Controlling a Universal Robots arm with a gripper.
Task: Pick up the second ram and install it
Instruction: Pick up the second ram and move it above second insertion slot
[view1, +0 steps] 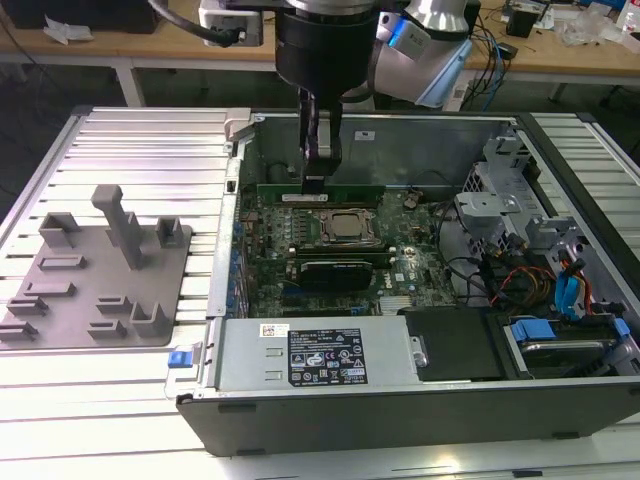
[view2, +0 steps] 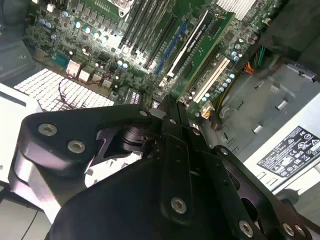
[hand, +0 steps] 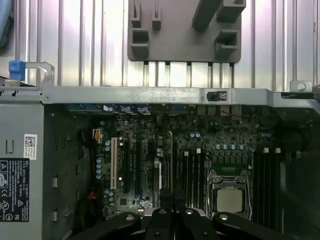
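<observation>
Currently held: the second ram (view1: 355, 189), a long green strip standing on its thin edge, in the upper middle of the exterior view.
Place of it: inside the open computer case (view1: 560, 395), across the upper part of the motherboard (view1: 300, 262), just above the processor (view1: 345, 227) in that picture. Whether it sits in a slot or only over one, I cannot tell.
Gripper (view1: 315, 183): it hangs from the top of the frame. Its fingers are closed narrow on the upper edge of the stick, a little toward the exterior view's left of the stick's middle. Nothing else is in it.
First wrist view: the stick shows edge-on as one thin line running out from between the fingertips, beside the black memory slots (hand: 192, 172).
Handling, as I judge: light, stiff but very thin, and fragile. A skew push may bend or crack it.
Where to hold: the bare upper edge near the middle, flat sides between the pads, away from the contact row.
Grey holder tray (view1: 95, 290): at the left of the exterior view, well apart, on the ribbed table (view1: 120, 150).
</observation>
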